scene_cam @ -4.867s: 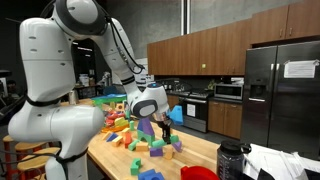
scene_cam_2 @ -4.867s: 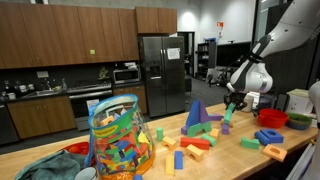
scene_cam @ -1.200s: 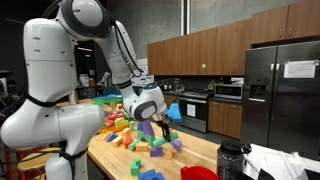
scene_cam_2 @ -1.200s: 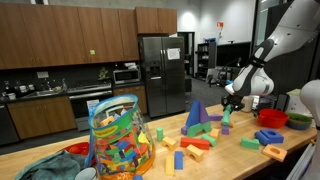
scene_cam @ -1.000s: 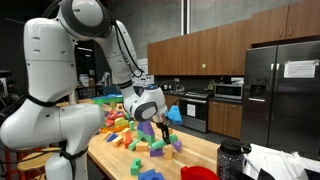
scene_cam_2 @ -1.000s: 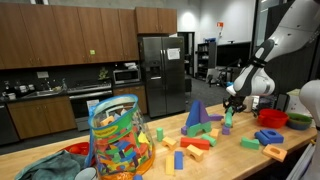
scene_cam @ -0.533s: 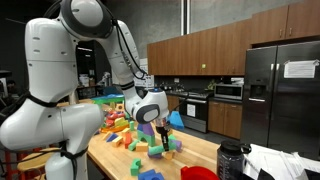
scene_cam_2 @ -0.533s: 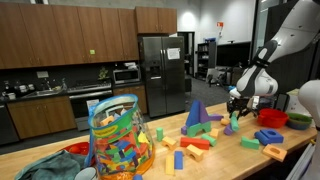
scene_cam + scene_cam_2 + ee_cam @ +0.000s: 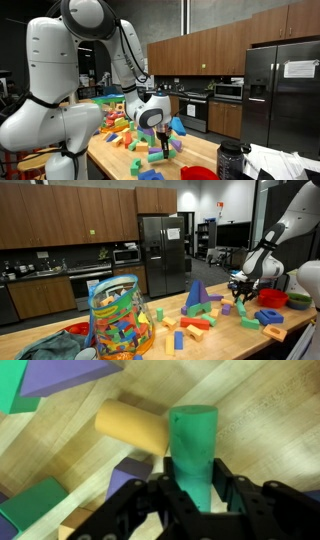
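We see the jaws pinching a green cylinder point(image 9: 193, 440), one finger of the gripper point(image 9: 195, 485) on each side. It is held on its side just beside a yellow cylinder point(image 9: 135, 428) lying on the table point(image 9: 260, 410); we cannot tell whether they touch. A purple block point(image 9: 70, 375) lies past the yellow cylinder, and a green block point(image 9: 35, 508) lies well apart from it.

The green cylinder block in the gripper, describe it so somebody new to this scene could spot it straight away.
On the wooden counter littered with coloured blocks, find the robot's black gripper. The green cylinder block sits between its fingers; unlike the yellow cylinder lying loose beside it, it is gripped.
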`<action>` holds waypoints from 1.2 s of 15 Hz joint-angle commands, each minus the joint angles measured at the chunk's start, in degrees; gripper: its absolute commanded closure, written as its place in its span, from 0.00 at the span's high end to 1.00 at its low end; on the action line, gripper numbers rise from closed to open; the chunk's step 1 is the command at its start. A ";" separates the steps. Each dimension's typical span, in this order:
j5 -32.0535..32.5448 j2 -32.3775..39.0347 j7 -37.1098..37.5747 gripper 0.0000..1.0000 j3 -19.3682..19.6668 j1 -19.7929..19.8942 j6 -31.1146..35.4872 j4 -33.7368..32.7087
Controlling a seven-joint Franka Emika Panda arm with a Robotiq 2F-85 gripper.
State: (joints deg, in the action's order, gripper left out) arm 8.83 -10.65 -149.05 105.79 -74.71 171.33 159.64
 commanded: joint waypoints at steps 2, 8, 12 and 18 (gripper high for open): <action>7.62 -4.07 0.89 0.16 8.13 -3.74 -1.41 0.02; 22.93 -7.58 8.58 0.16 18.00 -7.83 -1.29 -0.11; 37.94 -8.89 21.60 0.16 23.91 -10.96 3.26 -0.76; 33.34 -7.69 17.48 0.40 20.17 -9.20 1.07 -0.83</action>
State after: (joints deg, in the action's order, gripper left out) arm 42.17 -18.34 -131.57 125.96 -83.92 172.40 158.81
